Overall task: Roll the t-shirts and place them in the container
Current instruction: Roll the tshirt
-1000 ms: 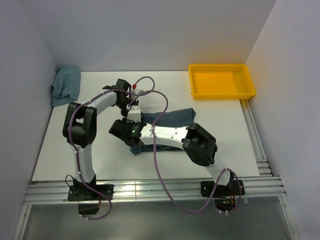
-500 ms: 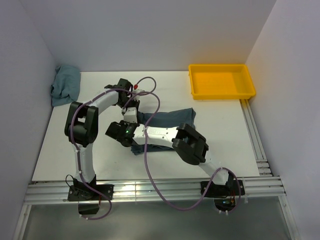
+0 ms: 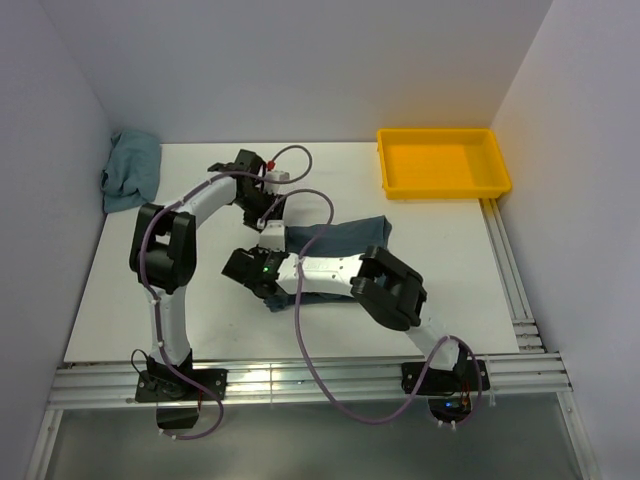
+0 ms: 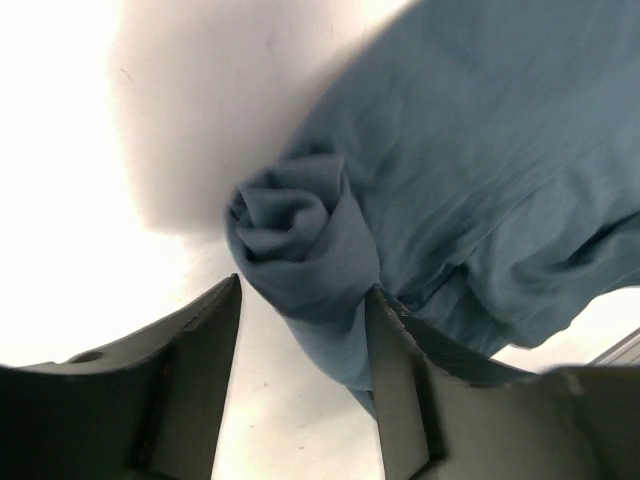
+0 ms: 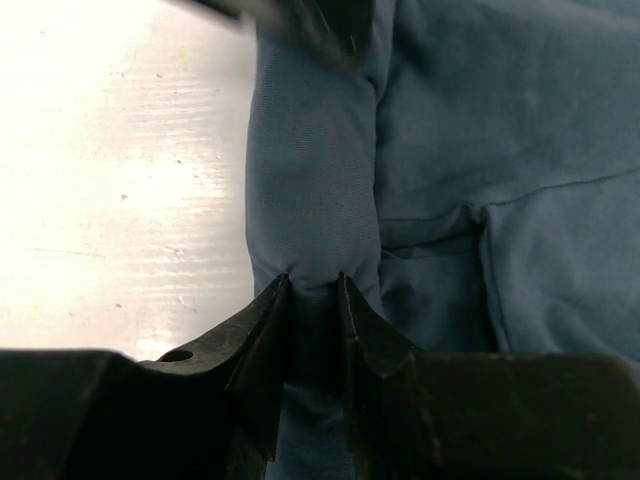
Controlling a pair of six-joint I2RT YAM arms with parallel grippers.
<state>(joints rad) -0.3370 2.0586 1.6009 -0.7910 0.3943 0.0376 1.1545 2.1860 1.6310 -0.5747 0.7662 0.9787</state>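
T-shirt (image 4: 440, 160) slate-blue, one edge rolled tight, rest spread, creased

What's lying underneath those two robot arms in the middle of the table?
A dark blue t-shirt, one edge rolled into a tube. From above, the arms hide the roll and much of the cloth; the wrist cameras show it.

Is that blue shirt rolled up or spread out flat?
Partly rolled: the shirt has one end wound into a tube; the rest lies flat on the table.
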